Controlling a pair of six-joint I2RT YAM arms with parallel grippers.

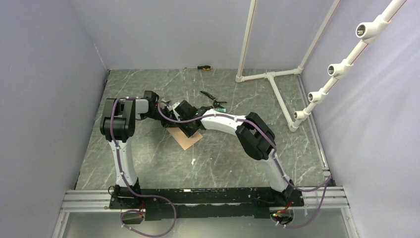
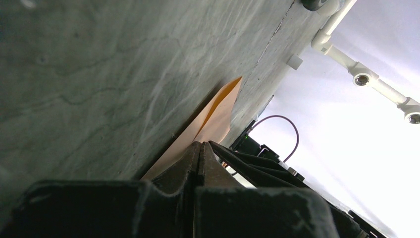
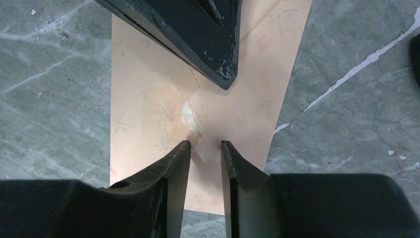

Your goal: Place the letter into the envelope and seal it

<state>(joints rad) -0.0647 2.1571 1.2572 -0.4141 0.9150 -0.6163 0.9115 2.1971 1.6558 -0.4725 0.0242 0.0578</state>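
The envelope point(image 3: 148, 99) lies flat on the marble table, its triangular flap folded down, with a shiny spot at the flap tip point(image 3: 188, 116). In the top view the envelope point(image 1: 186, 139) shows under both wrists. My right gripper point(image 3: 205, 145) hovers just over the flap tip, jaws a little apart and nothing between them. My left gripper point(image 2: 201, 145) is shut, its tips pressed down on the envelope point(image 2: 218, 111). In the right wrist view the left gripper's fingers point(image 3: 218, 49) rest on the upper part of the envelope. The letter is not visible.
A screwdriver point(image 1: 204, 67) lies by the back wall and pliers point(image 1: 213, 99) sit just behind the grippers. A white pipe frame point(image 1: 277, 94) runs along the right side. A small white scrap point(image 1: 193, 161) lies in front of the envelope.
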